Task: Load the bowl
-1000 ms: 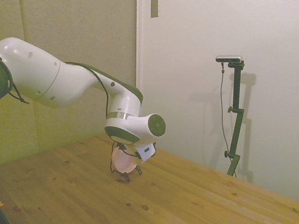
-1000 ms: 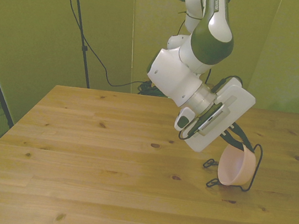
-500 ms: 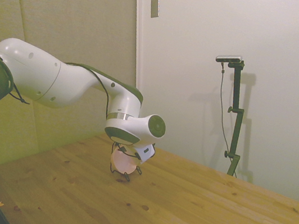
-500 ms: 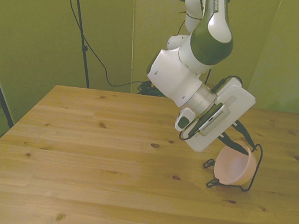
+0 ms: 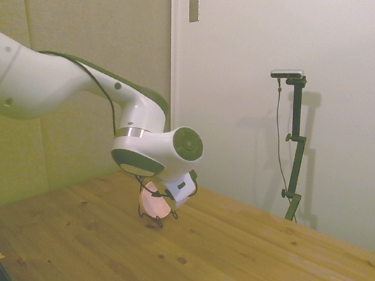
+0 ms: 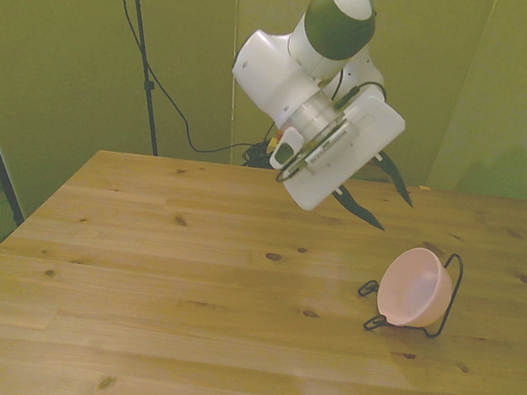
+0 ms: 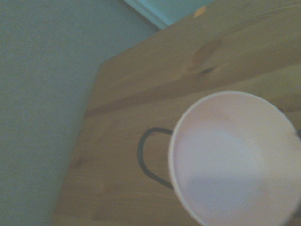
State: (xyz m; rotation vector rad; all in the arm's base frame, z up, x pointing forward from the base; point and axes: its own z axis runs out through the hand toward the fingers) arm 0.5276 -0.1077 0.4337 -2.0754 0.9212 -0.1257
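The pale pink bowl (image 6: 416, 288) sits tilted on its side in the thin black wire rack (image 6: 445, 300), on the wooden counter (image 6: 180, 304) toward the front view's right. Farther back and above — well apart from it — the hand (image 6: 374, 195) hangs with fingers spread, gripping nothing.

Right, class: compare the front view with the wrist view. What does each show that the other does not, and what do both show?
Only the front view shows the gripper, its fingers open and raised clear of the bowl. Only the wrist view shows straight down into the bowl's bare inside. Both show the pink bowl propped in the black wire rack on the wooden table.
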